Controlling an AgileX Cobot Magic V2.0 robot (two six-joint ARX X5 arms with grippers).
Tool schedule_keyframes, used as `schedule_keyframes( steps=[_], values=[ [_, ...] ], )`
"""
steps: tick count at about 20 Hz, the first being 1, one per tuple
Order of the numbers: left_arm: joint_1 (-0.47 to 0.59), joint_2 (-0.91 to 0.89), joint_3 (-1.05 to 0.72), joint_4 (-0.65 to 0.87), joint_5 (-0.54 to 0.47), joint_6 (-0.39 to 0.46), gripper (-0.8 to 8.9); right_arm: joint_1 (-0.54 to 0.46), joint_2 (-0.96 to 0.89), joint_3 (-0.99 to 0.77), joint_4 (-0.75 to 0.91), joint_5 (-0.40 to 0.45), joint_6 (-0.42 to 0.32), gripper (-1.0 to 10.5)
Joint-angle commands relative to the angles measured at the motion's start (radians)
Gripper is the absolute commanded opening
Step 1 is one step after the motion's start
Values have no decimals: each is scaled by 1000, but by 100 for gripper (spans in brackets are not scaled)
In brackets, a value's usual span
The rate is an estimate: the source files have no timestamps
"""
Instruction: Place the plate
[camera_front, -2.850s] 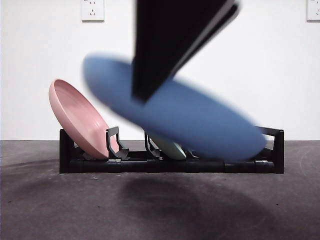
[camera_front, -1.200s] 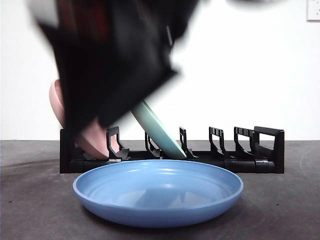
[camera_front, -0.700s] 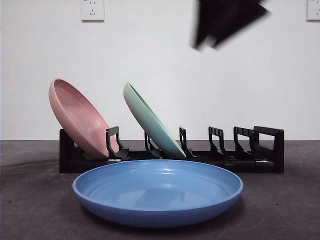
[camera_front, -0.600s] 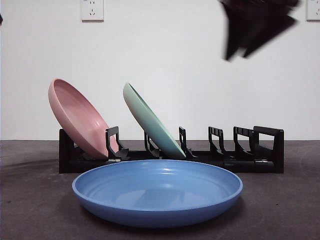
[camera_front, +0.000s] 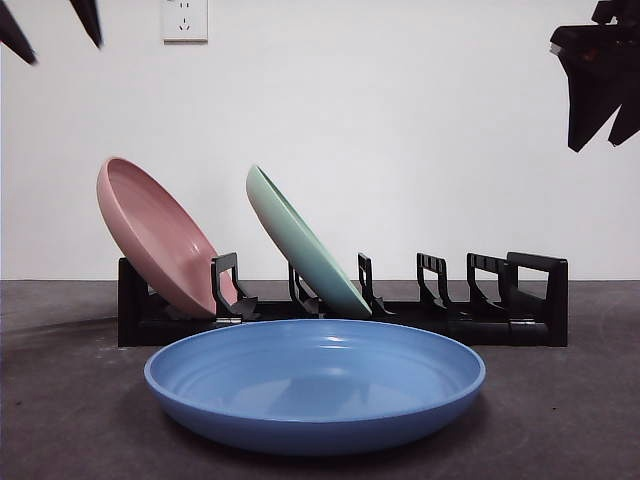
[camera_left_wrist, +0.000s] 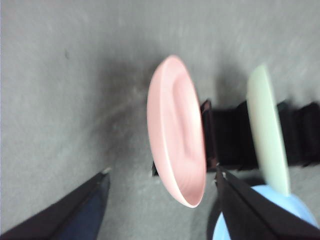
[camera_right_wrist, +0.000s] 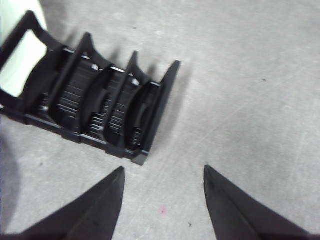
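The blue plate (camera_front: 315, 385) lies flat on the dark table (camera_front: 60, 420), the hollow side up, in front of the black rack (camera_front: 340, 322) and free of both tools. The left tool (camera_left_wrist: 162, 187) hangs high above the table with its jaws spread wide and nothing between them; under it, in the wrist view, the pink plate (camera_left_wrist: 176, 131) leans in the end slot of the rack, the pale green plate (camera_left_wrist: 268, 131) stands one slot further, and a bit of the blue rim shows just beside one jaw. In the front view only two black tips at the upper left corner (camera_front: 50, 25) belong, as it seems, to this tool, but the picture is too poor there to be sure. The right tool (camera_right_wrist: 162, 187) is also raised, its jaws wide apart and holding nothing; below it are the empty slots at the other end of the rack and bare grey table. In the front view it shows as a dark shape at the upper right edge (camera_front: 598, 80), well apart from the blue plate
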Motion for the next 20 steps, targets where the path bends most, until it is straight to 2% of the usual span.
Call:
schedule_keyframes(
  steps=[1, 3, 11, 17, 20],
  values=[
    [-35, 111, 90, -34, -31, 7, 308, 3, 8, 9, 5, -3, 21, 251],
    [-64, 190, 134, -51, -66, 7, 308, 3, 8, 9, 6, -3, 44, 251],
    [-109, 339, 147, -43, -218, 11, 306, 3, 8, 9, 6, -3, 44, 251],
    [-110, 365, 147, -30, -246, 33, 104, 3, 8, 9, 5, -3, 44, 251],
    [-112, 365, 147, -19, -246, 33, 46, 3, 8, 9, 5, -3, 44, 251]
  ],
)
